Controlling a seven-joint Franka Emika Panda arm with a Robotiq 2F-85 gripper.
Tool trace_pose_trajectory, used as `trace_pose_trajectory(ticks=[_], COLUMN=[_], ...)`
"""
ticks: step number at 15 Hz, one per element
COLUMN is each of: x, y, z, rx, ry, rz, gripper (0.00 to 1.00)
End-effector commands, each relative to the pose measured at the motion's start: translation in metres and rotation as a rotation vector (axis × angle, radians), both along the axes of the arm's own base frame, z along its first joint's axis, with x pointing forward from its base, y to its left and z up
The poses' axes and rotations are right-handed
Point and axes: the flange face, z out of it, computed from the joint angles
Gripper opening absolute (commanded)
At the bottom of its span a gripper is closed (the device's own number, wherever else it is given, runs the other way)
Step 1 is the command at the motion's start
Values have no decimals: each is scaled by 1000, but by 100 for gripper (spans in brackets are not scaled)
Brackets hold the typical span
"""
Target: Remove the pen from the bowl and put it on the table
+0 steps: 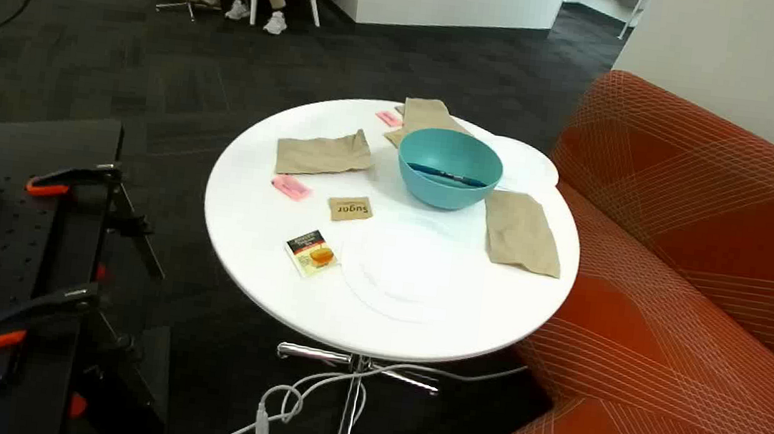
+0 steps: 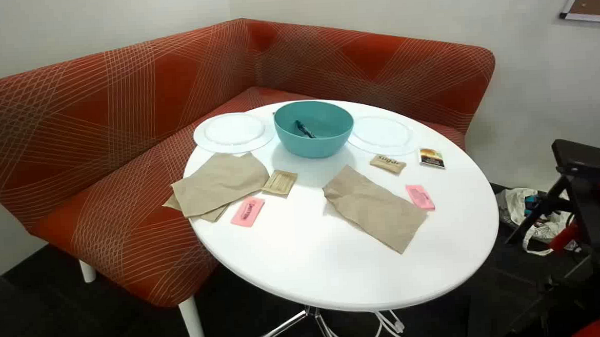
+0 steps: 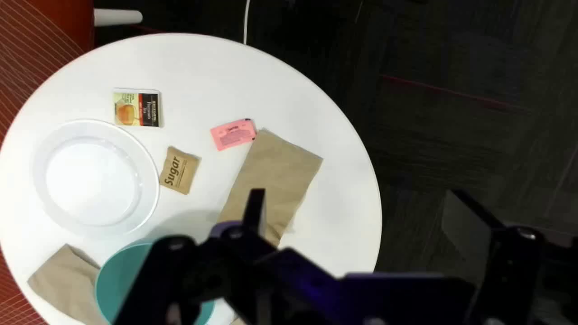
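Black pincer (image 3: 360, 210) released and unloaded in wrist view, jaws spread wide. Pose: above worktop (image 3: 189, 67), wrist view looking down, one jaw over tan napkin (image 3: 277, 176), opposite jaw over dark floor (image 3: 429, 135). In both exterior views, blue-black pen (image 1: 447, 175) lies slanted inside glossy teal bowl (image 1: 443, 195), bowl upright on worktop between two pale plates (image 2: 234, 130).

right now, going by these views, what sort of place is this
Probably an office lounge or break area: an orange-red corner sofa stands beside a round white pedestal table, which holds a tea packet and a sugar packet.
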Motion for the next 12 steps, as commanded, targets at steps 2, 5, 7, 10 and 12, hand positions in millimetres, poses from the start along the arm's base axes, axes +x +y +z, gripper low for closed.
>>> trace_pose_trajectory(ticks=[2,5,7,10,12], x=[0,0,4,22,41], y=[0,0,-1,-12,-26], z=[0,0,1,3,5], rx=[0,0,-9,-48,-63], ry=[1,1,-6,-48,-68], rz=[0,0,-17,-98,-183], gripper=[100,100,100,100,100])
